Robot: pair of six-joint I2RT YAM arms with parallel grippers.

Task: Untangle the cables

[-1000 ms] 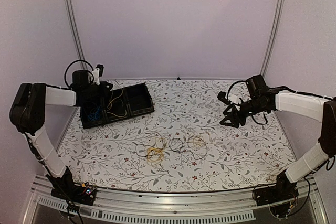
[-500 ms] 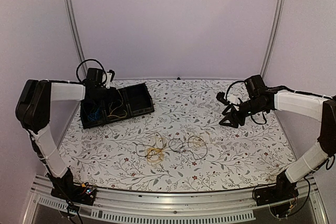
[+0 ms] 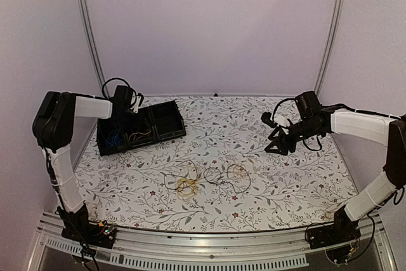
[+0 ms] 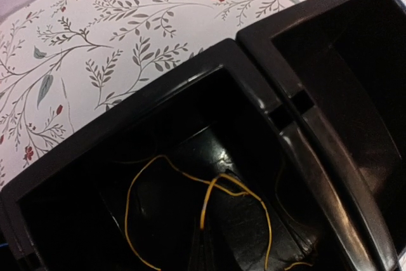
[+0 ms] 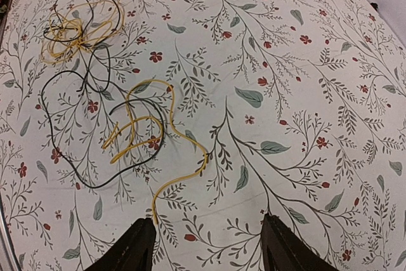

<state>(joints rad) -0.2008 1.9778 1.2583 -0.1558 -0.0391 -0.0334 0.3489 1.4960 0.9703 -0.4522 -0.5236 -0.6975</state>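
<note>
Item: loose cables (image 3: 209, 179), yellow and dark, lie in overlapping loops on the near middle of the flower-patterned desk (image 3: 254, 118), well apart from both arms. They are judged not yet separated, since the strands cross in several places. Item: black tray (image 3: 168, 115) of three compartments, far left, evidently the place for sorted wire. A yellow wire (image 3: 141, 134) lies in its middle compartment and a blue wire (image 3: 114, 138) in the left one. Item: left hand (image 3: 129, 122), clenched shut and poised over the middle compartment, presumably to deal with the wire there. Whether it pinches any strand cannot be told. Item: right hand (image 3: 279, 145), released, fingers spread with nothing between them. It hangs above the desk at the right, tilted toward the pile, probably lining up on a strand. Note on views: the overhead camera gives the whole layout but renders the pile as a scribble. The right wrist camera resolves it into a yellow-and-black knot (image 5: 76, 30) farthest off, a wide black loop (image 5: 82, 150), and a yellow loop (image 5: 143, 125) whose free tail ends just beside the right hand (image 5: 206, 249). The left wrist camera alone looks inside the tray (image 4: 254, 74). There the yellow wire (image 4: 203, 201) crosses over itself on the compartment floor, and no wire shows in the compartment to its right. The left hand's own fingers are lost against the black plastic.
</note>
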